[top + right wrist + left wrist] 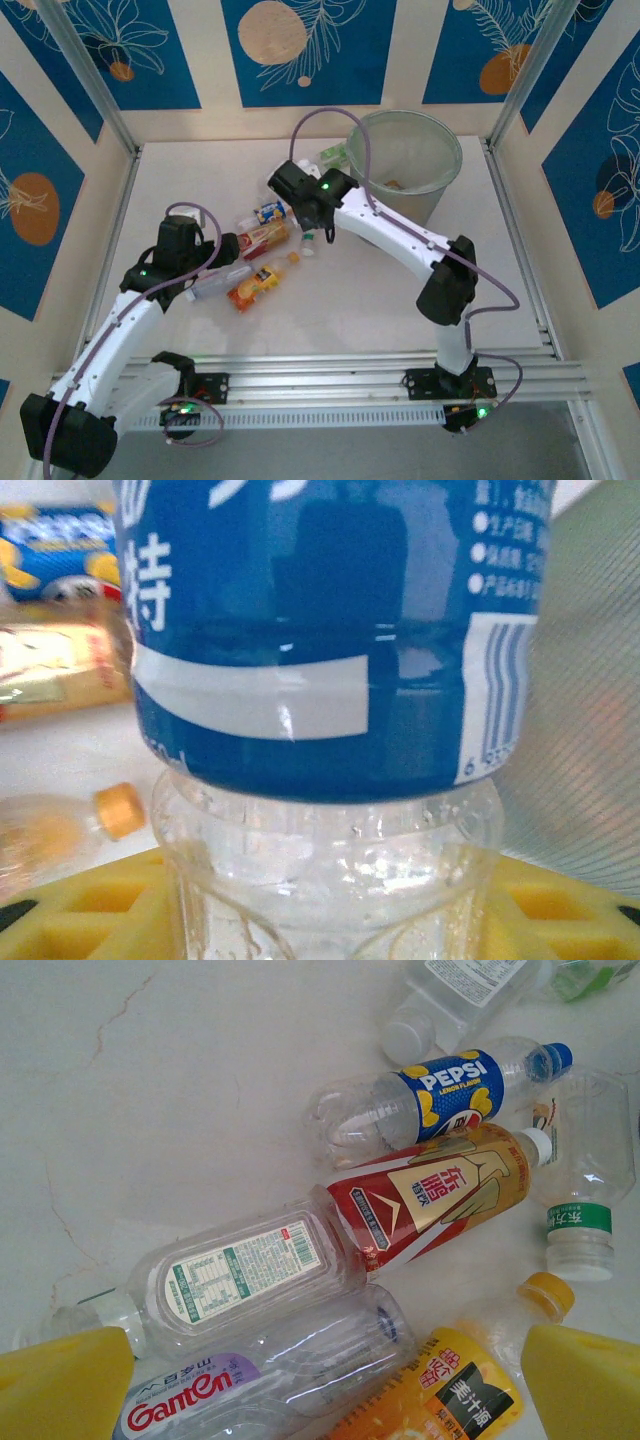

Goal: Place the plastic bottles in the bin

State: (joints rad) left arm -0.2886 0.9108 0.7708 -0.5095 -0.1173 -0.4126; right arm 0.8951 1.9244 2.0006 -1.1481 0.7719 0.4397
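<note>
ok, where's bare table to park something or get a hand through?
Free: the table's far-left corner, between the side rail and the bottle pile; the near strip between pile and front rail; the right side between the right arm and rail. Crowded: centre, from the pile up to the bin, where the right jaws hold a blue-label bottle.

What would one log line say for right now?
right end effector: shut on blue-label bottle, near bin | left end effector: open, over bottle pile | status: held bottle not yet binned
</note>
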